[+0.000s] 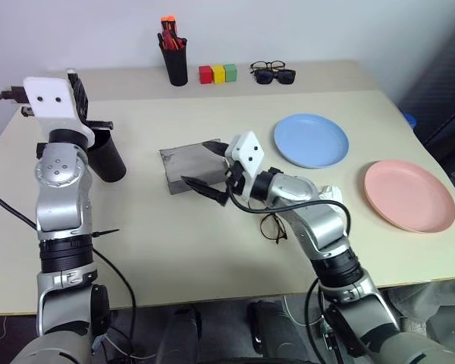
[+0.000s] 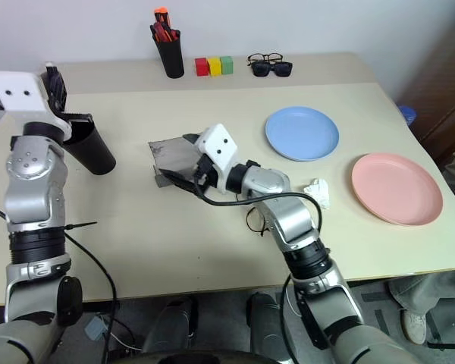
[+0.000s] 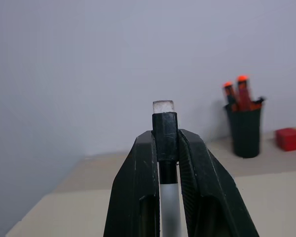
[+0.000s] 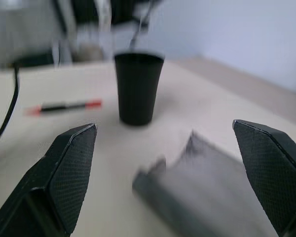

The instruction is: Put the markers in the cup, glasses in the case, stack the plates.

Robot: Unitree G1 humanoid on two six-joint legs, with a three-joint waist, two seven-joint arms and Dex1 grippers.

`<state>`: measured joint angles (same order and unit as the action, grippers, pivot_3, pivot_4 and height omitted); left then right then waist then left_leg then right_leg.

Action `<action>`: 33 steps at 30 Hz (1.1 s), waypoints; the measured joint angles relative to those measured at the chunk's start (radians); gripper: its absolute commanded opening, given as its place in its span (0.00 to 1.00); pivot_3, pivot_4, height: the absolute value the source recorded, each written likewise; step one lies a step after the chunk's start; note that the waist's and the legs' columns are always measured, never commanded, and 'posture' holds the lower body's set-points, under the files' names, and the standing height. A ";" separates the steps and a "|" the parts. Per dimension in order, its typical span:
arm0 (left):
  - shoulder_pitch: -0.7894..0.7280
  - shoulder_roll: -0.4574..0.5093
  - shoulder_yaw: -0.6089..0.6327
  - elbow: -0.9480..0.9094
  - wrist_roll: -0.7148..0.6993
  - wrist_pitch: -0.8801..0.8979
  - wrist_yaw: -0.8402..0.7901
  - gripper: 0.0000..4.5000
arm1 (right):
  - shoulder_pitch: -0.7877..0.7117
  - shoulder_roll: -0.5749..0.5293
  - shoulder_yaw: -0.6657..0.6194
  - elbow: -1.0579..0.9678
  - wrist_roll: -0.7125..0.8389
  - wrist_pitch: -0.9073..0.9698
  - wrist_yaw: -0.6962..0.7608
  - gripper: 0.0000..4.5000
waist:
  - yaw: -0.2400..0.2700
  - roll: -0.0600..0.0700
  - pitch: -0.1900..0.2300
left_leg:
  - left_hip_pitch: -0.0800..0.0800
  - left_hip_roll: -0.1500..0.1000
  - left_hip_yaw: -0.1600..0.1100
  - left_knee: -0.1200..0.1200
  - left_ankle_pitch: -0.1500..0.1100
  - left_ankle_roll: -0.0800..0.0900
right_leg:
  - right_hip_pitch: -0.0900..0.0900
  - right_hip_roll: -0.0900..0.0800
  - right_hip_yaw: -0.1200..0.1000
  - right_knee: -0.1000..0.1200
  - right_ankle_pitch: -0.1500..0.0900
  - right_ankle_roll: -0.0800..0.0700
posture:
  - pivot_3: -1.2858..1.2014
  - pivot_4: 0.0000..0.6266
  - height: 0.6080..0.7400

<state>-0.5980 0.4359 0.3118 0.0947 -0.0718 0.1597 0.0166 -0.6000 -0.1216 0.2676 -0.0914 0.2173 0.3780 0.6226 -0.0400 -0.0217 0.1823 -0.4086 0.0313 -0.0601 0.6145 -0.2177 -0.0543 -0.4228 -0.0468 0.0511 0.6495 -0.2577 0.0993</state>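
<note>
My left gripper point(image 1: 82, 95) is raised at the table's left, just above and behind the wide black cup point(image 1: 106, 157). It is shut on a black-capped marker point(image 3: 165, 129) with a white barrel. A red-capped marker point(image 4: 64, 106) lies flat on the table on the near side of the cup. My right gripper point(image 1: 211, 168) stands open over the near end of the grey case point(image 1: 183, 168), nothing between its fingers. The wire-framed glasses point(image 1: 274, 227) lie on the table under my right forearm. The light blue plate point(image 1: 311, 140) and the pink plate point(image 1: 409, 195) lie apart on the right.
At the back stand a slim black pen cup point(image 1: 174, 62) with red and orange pens, three coloured blocks point(image 1: 218, 73), and sunglasses with a black-framed pair point(image 1: 273, 73). A crumpled white scrap point(image 1: 331, 193) lies near my right arm.
</note>
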 measured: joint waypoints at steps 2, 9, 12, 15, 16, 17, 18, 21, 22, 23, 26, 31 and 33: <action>0.000 -0.006 0.004 0.039 0.004 -0.040 0.015 0.03 | 0.001 0.012 0.002 0.021 -0.008 -0.007 -0.011 1.00 | 0.004 0.000 0.000 | 0.000 0.000 0.000 0.000 0.000 0.000 | 0.000 0.000 0.000 0.000 0.000 0.000 | 0.52 0.24 1.00; 0.005 -0.029 0.004 0.129 0.007 -0.128 0.028 0.43 | 0.027 0.026 0.012 0.022 -0.016 -0.012 -0.026 1.00 | 0.001 0.000 0.000 | 0.000 0.000 0.000 0.000 0.000 0.000 | 0.000 0.000 0.000 0.000 0.000 0.000 | 0.52 0.24 1.00; 0.017 -0.037 0.003 0.140 0.006 -0.130 0.035 0.77 | 0.033 0.026 0.012 0.016 -0.016 -0.012 -0.026 1.00 | -0.003 0.000 0.000 | 0.000 0.000 0.000 0.000 0.000 0.000 | 0.000 0.000 0.000 0.001 0.000 0.000 | 0.52 0.24 1.00; 0.017 -0.047 0.022 0.139 -0.009 -0.130 0.052 0.77 | 0.032 0.026 0.012 0.015 -0.016 -0.012 -0.026 1.00 | -0.004 0.000 0.000 | 0.000 0.000 0.000 0.000 0.000 0.000 | 0.000 0.000 0.000 0.001 0.000 0.000 | 0.52 0.24 1.00; 0.017 -0.049 0.037 0.138 -0.023 -0.130 0.061 0.77 | 0.032 0.026 0.012 0.015 -0.016 -0.012 -0.026 1.00 | -0.004 0.000 0.000 | 0.000 0.000 0.000 0.000 0.000 0.000 | 0.000 0.000 0.000 0.001 0.000 0.000 | 0.52 0.24 1.00; 0.017 -0.049 0.055 0.133 -0.030 -0.132 0.075 0.77 | 0.032 0.026 0.012 0.015 -0.016 -0.012 -0.026 1.00 | -0.004 0.000 0.000 | 0.000 0.000 0.000 0.000 0.000 0.000 | 0.000 0.000 0.000 0.001 0.000 0.000 | 0.52 0.24 1.00; 0.018 -0.049 0.073 0.124 -0.035 -0.133 0.092 0.77 | 0.032 0.026 0.012 0.015 -0.016 -0.012 -0.026 1.00 | -0.004 0.000 0.000 | 0.000 0.000 0.000 0.000 0.000 0.000 | 0.000 0.000 0.000 0.001 0.000 0.000 | 0.52 0.24 1.00; 0.061 -0.026 0.171 0.026 -0.035 -0.111 0.185 0.77 | 0.033 0.024 0.013 0.013 -0.016 -0.011 -0.025 1.00 | -0.008 0.000 0.000 | 0.000 0.001 0.000 -0.001 0.000 0.000 | -0.001 0.000 0.000 0.001 0.000 0.000 | 0.52 0.24 1.00; 0.095 0.005 0.212 -0.015 -0.031 -0.058 0.212 0.83 | 0.035 0.022 0.013 0.012 -0.016 -0.011 -0.024 1.00 | -0.010 0.000 0.000 | 0.001 0.001 0.000 -0.001 0.000 0.000 | -0.001 0.001 0.000 0.001 0.000 0.000 | 0.52 0.24 1.00; 0.122 0.025 0.245 -0.038 -0.029 -0.015 0.224 0.89 | 0.037 0.019 0.013 0.011 -0.016 -0.011 -0.022 1.00 | -0.010 0.000 0.000 | 0.001 0.000 0.000 -0.001 0.000 0.000 | -0.001 0.001 0.000 0.002 0.000 0.000 | 0.52 0.24 1.00; 0.226 0.053 0.300 -0.107 -0.052 0.164 0.206 0.98 | 0.041 0.014 0.013 0.011 -0.017 -0.010 -0.017 1.00 | -0.002 0.000 0.000 | 0.001 0.000 0.000 -0.001 0.000 0.000 | 0.000 0.000 0.000 0.002 0.000 0.000 | 0.52 0.24 1.00; 0.360 0.140 0.218 -0.169 -0.117 0.539 0.034 0.98 | 0.042 0.015 0.024 0.009 -0.016 -0.010 -0.004 1.00 | 0.002 -0.005 -0.002 | 0.001 0.000 -0.001 0.000 0.000 -0.001 | 0.001 0.000 -0.001 0.001 0.000 0.000 | 0.52 0.24 1.00; 0.365 0.150 0.188 -0.191 -0.139 0.646 -0.012 0.98 | 0.042 0.015 0.024 0.009 -0.016 -0.010 0.002 1.00 | 0.001 -0.005 -0.002 | 0.001 0.000 -0.001 -0.001 0.000 -0.001 | 0.000 0.000 -0.001 0.001 0.000 0.000 | 0.52 0.24 1.00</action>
<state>-0.2332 0.5864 0.5003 -0.0958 -0.2108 0.8061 0.0048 -0.5582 -0.1064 0.2914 -0.0822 0.2011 0.3678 0.6247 -0.0391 -0.0263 0.1804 -0.4079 0.0318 -0.0612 0.6136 -0.2173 -0.0553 -0.4225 -0.0463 0.0498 0.6507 -0.2578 0.0989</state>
